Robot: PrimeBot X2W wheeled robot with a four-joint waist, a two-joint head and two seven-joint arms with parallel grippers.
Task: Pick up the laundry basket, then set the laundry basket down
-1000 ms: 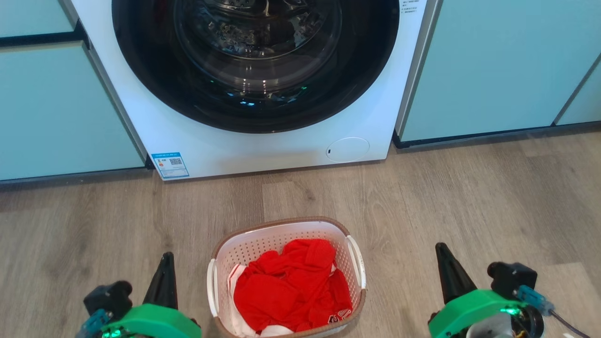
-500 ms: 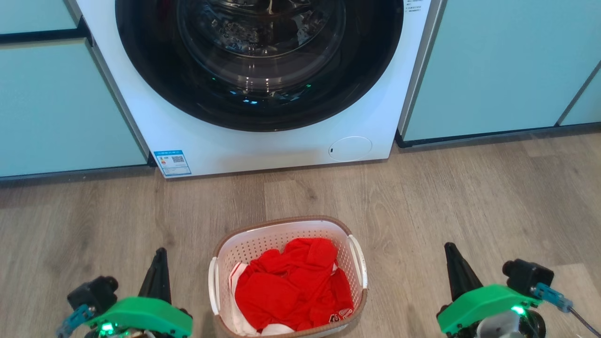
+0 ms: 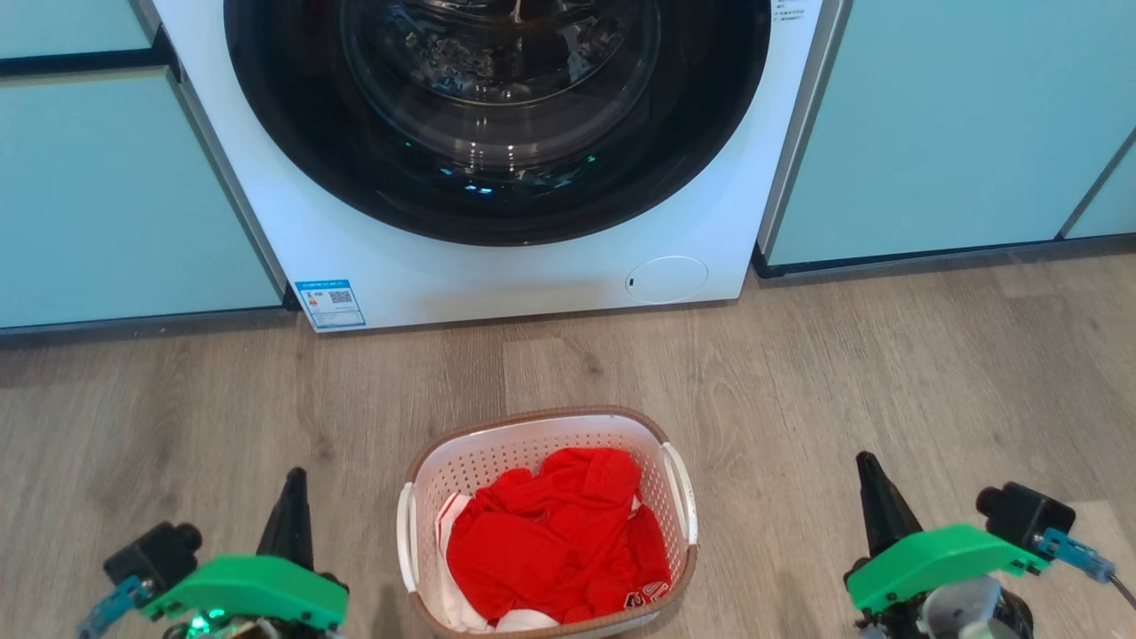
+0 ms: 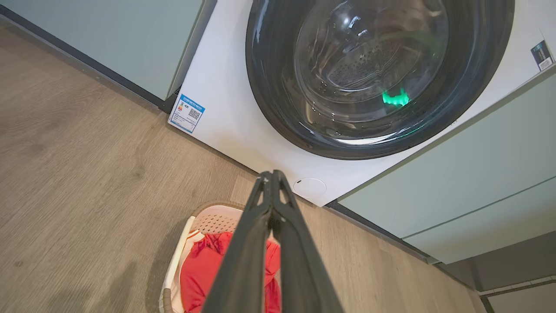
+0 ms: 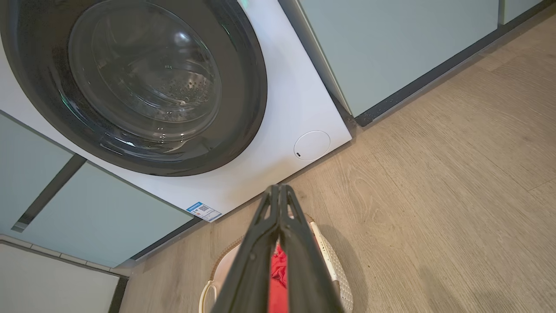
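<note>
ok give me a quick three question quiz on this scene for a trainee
1. True or false: the left end effector and the right end effector are both shut and touching nothing.
2. What lies in the laundry basket? A) blue towels B) red clothing C) nothing
3. Fill in: the basket stands on the wooden floor in front of a white ____.

Key: 1 true; 2 B; 3 washing machine
</note>
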